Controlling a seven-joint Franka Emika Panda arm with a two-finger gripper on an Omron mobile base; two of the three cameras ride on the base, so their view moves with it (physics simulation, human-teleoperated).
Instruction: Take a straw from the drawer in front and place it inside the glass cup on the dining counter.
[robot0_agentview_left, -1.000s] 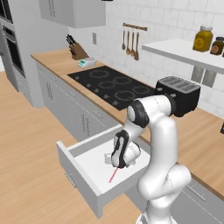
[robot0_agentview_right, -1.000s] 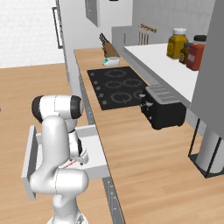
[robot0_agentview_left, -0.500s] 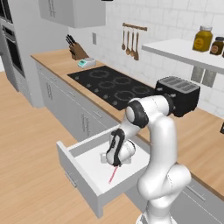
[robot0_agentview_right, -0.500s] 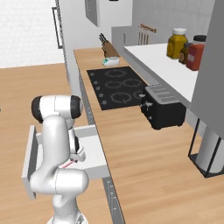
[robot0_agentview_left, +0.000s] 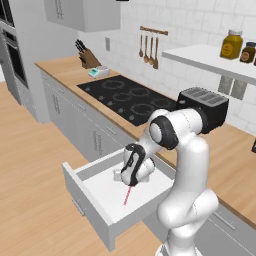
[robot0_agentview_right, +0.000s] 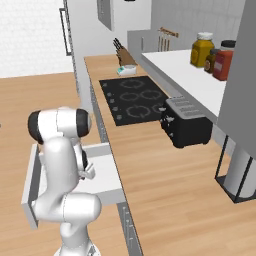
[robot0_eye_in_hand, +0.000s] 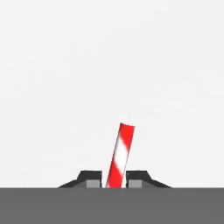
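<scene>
**Desk:** What does the kitchen shot show?

**Photographer:** The white arm's two-finger gripper (robot0_agentview_left: 128, 183) reaches down into the wide, shallow light-grey drawer (robot0_agentview_left: 95, 200), which stands pulled out below the wood-topped wall counter (robot0_agentview_left: 235, 165). Its jaws are nearly closed on the thin red-and-white striped drinking straw (robot0_eye_in_hand: 120, 155), pinching one end, so the straw looks gripped rather than merely touched.

**Desk:** Why so low, and at the end?

**Photographer:** My reading: the straw lies on the drawer floor, so the hand has to come from above. Holding one end would leave the length free to slide into a cup.

**Desk:** And the straw itself?

**Photographer:** Straight, slim, candy-striped. From the left base camera it slants away from the fingers towards the drawer's front over the plain pale floor; whether its far end rests there, I cannot tell. The hand camera shows it leaning slightly between the two dark tips.
</scene>
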